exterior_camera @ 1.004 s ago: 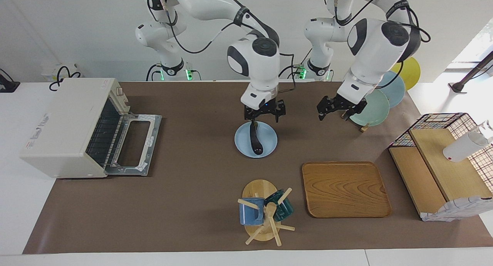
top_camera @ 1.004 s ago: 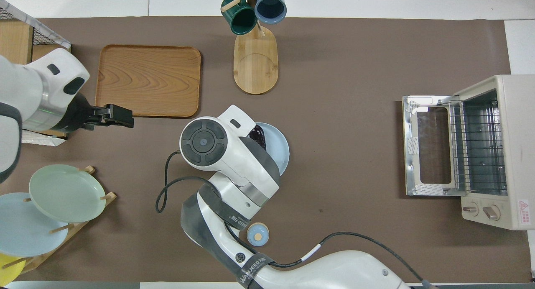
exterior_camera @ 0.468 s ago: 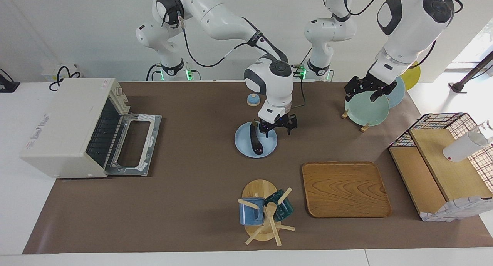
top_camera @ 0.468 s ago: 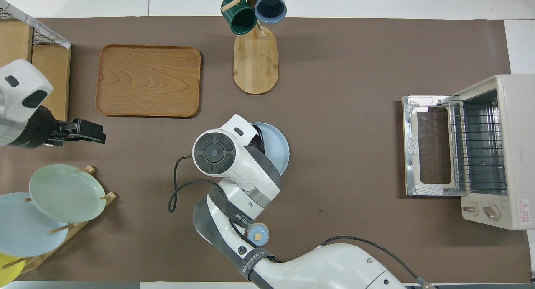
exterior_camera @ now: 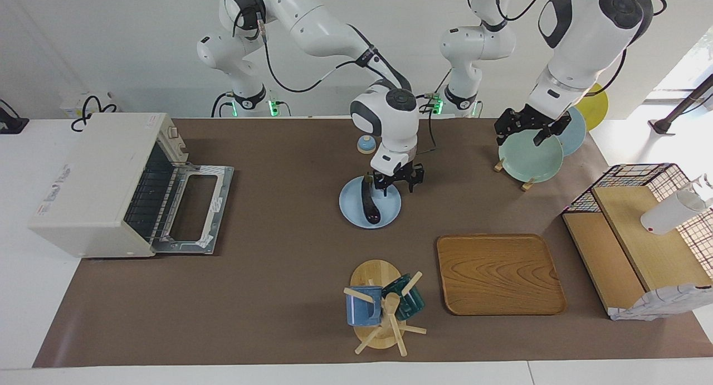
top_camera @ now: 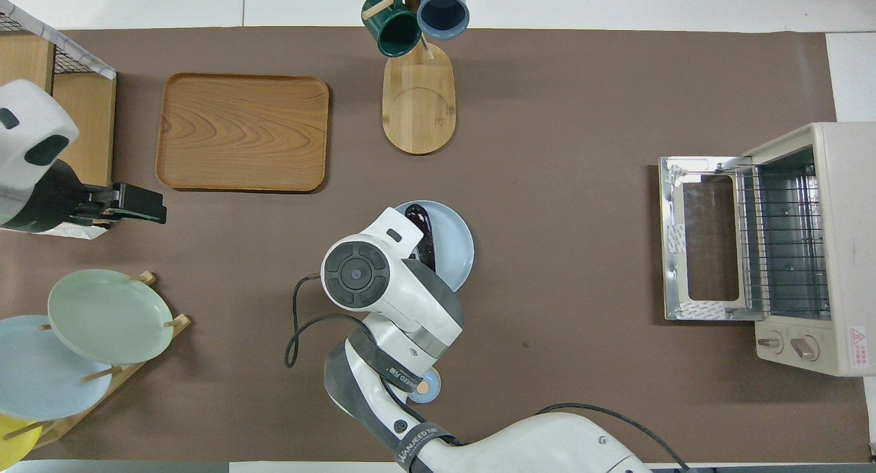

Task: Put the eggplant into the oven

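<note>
The eggplant lay on a light blue plate, just under the right gripper. That arm reached down steeply from its base, wrist bent over the plate's robot-side edge; whether its fingers were spread I cannot tell. The oven stood open, well apart toward the right arm's end. The left gripper hung over a green plate, its fingers wide open.

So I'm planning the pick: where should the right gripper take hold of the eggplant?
Grip the eggplant across its slim middle, coming from above: it lies flat on the blue plate, long axis running toward the robots. The right gripper hangs over its stem end.
</note>
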Available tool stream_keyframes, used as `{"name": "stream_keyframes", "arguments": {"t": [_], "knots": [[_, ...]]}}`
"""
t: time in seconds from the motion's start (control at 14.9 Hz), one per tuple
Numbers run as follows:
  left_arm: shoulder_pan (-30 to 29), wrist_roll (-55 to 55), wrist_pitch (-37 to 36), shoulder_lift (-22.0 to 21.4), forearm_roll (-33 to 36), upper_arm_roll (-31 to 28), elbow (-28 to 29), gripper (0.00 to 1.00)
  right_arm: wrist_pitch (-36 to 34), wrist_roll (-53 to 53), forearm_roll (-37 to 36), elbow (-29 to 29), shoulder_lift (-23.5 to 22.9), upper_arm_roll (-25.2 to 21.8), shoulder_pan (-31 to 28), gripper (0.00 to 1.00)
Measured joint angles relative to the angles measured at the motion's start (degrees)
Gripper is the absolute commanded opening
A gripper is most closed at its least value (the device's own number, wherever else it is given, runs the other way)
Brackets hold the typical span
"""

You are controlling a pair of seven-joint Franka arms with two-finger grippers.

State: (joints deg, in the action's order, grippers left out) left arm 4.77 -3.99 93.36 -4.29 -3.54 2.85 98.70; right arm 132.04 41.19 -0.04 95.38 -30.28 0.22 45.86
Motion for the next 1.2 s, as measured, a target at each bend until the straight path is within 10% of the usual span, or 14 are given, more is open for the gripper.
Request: {"name": "stream_keyframes", "arguments": {"t": [0.27, 0.47, 0.8, 1.2], "knots": [[1.8, 0.0, -1.9, 3.3, 0.2, -2.5, -5.5, 1.0, 3.5, 0.0, 0.0, 2.5, 0.5, 0.0, 0.0, 0.5], [2.6, 0.0, -1.9, 4.5, 0.2, -3.4, -5.4, 1.0, 4.4, 0.0, 0.0, 3.9, 0.6, 0.0, 0.1, 0.0], [2.6, 0.6, -1.7, 4.7, 0.2, -3.6, -5.2, 1.0, 1.2, -0.1, -1.1, 3.2, 1.8, 0.0, 0.3, 0.0], [3.1, 0.8, -8.4, 4.5, 2.3, -3.6, -7.3, 1.0, -19.0, -5.0, -9.3, -6.1, 3.8, -0.8, -2.6, 0.0]]}}
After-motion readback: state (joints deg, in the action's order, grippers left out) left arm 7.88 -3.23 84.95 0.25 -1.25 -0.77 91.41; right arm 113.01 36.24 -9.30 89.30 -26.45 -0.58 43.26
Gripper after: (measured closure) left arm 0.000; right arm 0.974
